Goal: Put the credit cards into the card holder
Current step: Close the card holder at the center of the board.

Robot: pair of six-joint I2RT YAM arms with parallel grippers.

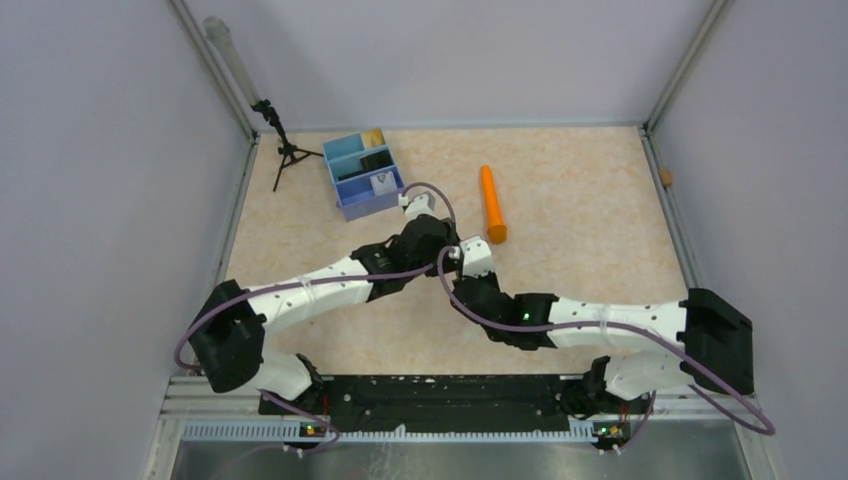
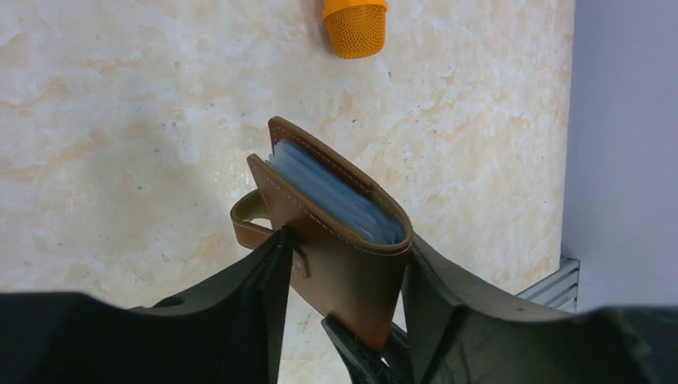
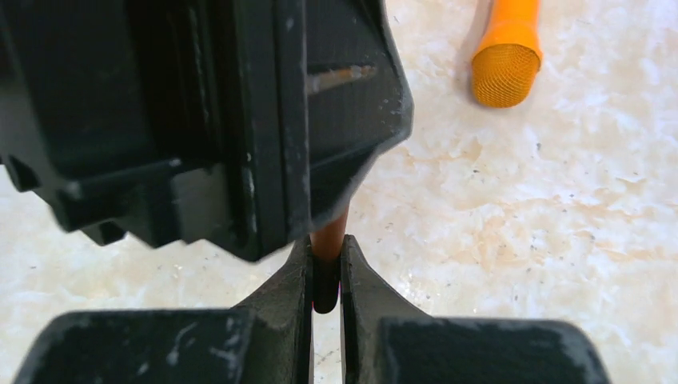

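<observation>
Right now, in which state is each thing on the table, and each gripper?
card holder, held on edge, folded, gaping a little at the top.
left gripper, closing on the card holder's two faces.
right gripper, shut on the card holder's thin brown edge.
credit cards, lying in the blue tray.
orange microphone, lying flat, untouched.
tripod, standing.

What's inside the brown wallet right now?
In the wallet, only the edges of a pale grey-blue stack show; whether cards or sleeves, and how many, the leather hides.
</observation>
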